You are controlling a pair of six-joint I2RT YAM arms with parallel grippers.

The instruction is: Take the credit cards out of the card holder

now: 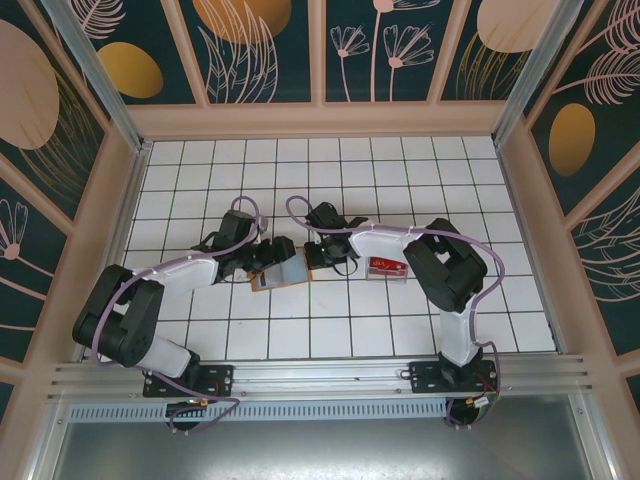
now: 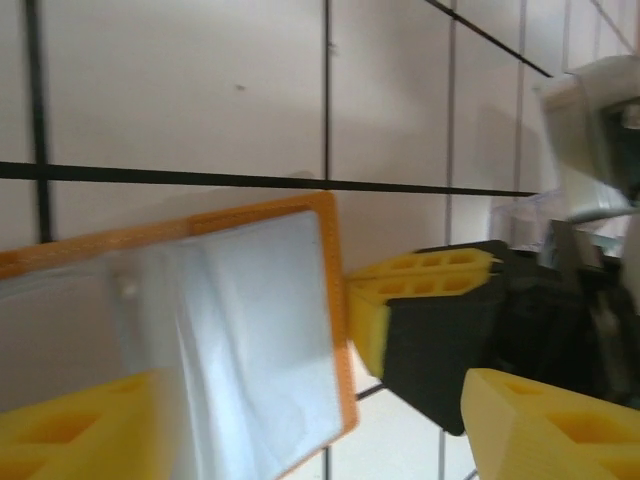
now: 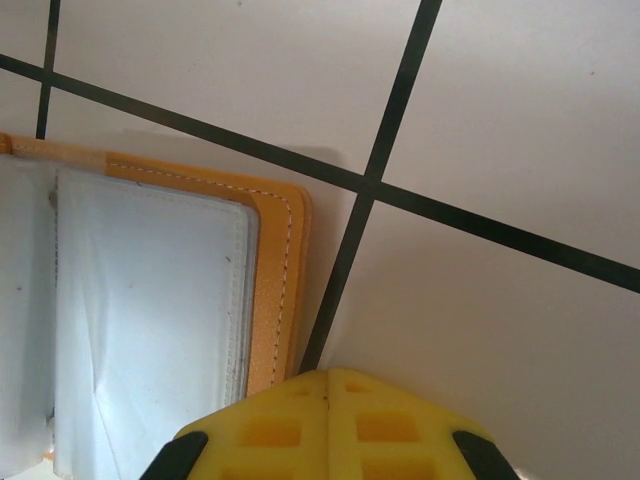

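Lying open on the table (image 1: 340, 320), the holder (image 1: 280, 270) sits between the two grippers, a little left of centre. Its grey-blue inside faces up and an orange rim runs around its clear pockets. The left gripper (image 1: 262, 250) hovers near the holder's back edge with its jaws spread wide. In the left wrist view one yellow finger (image 2: 80, 430) is over the holder's panel and the other is past its edge, above bare tile. Whether either touches the holder I cannot tell. The right gripper (image 1: 318, 256) is at the holder's right edge, jaws pressed together on nothing, tips just beside the stitched orange border. The pockets look pale and glossy, and I cannot tell whether any cards are inside. A clear box (image 1: 385, 266) with red contents lies right of the right gripper, apart from the holder.
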